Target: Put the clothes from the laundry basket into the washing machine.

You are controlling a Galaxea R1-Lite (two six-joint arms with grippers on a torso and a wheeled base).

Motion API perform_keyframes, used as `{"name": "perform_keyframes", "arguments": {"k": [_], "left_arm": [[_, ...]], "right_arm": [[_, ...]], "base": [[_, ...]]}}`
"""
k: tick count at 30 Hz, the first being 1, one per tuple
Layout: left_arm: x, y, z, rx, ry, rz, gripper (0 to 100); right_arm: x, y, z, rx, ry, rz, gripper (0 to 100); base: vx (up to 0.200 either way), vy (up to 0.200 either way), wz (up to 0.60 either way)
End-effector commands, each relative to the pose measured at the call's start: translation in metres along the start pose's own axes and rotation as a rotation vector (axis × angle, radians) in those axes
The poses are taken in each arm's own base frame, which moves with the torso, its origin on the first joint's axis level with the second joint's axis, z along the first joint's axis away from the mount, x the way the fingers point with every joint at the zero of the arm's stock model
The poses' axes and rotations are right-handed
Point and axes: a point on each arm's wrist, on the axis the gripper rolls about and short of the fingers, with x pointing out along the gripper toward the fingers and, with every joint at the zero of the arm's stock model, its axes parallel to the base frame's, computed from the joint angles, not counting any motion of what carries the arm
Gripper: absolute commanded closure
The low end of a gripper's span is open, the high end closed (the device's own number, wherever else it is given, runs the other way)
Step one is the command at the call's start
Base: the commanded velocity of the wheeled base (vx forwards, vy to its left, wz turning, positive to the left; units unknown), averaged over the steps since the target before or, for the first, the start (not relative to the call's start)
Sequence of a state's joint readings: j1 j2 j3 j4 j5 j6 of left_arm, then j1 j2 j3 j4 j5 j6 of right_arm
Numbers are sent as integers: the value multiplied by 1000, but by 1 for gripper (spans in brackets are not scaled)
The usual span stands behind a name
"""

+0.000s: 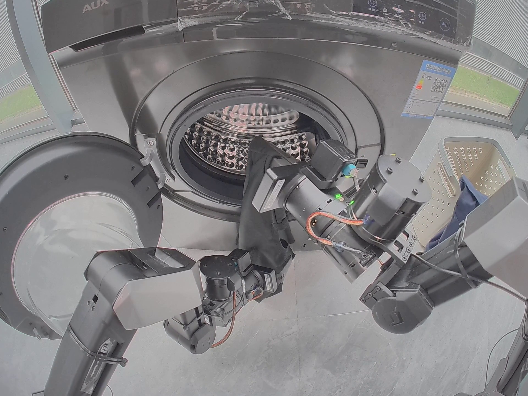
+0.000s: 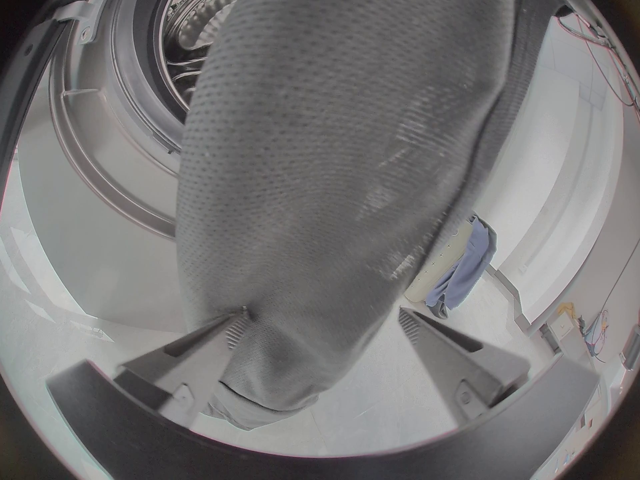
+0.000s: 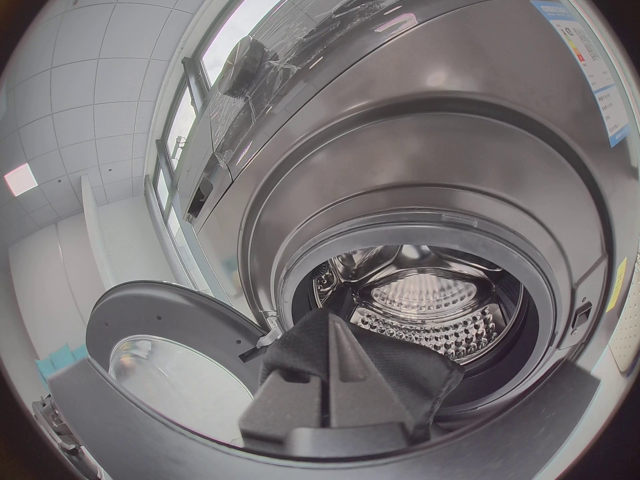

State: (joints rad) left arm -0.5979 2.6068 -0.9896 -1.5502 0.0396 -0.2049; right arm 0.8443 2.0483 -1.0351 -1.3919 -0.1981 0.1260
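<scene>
A black garment (image 1: 263, 215) hangs from my right gripper in front of the washing machine's drum opening (image 1: 242, 133) down toward the floor. My right gripper (image 3: 331, 331) is shut on its upper end at the mouth of the drum (image 3: 427, 308). My left gripper (image 2: 323, 311) sits low by the garment's bottom end, open, with the mesh cloth (image 2: 333, 168) hanging between its fingers (image 2: 200, 355) and brushing one of them. The laundry basket (image 1: 478, 163) stands to the right of the machine with a blue garment (image 1: 459, 207) draped over its rim.
The round machine door (image 1: 66, 221) is swung wide open to the left, close to my left arm. Pale tiled floor (image 1: 308, 347) lies in front of the machine. The basket (image 2: 445, 261) and its blue cloth (image 2: 467, 268) stand beside a white wall.
</scene>
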Motion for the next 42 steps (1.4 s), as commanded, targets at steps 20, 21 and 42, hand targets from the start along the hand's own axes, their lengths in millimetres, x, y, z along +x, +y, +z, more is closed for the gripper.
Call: {"name": "perform_keyframes", "arguments": {"k": [20,21,42], "left_arm": [[-89,-5,87,-1,-9,15,100],[-109,-4,100,-2,-8,4,100],[-172,-10,148,-15,-109,-47,100]], "right_arm": [[-25,-29,25,-29,-1,-63,100],[-32,-34,30,-34,-1,-75,100],[-88,-81,47,5,66,-222,100]], "base": [[0,0,0],[0,0,0],[0,0,0]]}}
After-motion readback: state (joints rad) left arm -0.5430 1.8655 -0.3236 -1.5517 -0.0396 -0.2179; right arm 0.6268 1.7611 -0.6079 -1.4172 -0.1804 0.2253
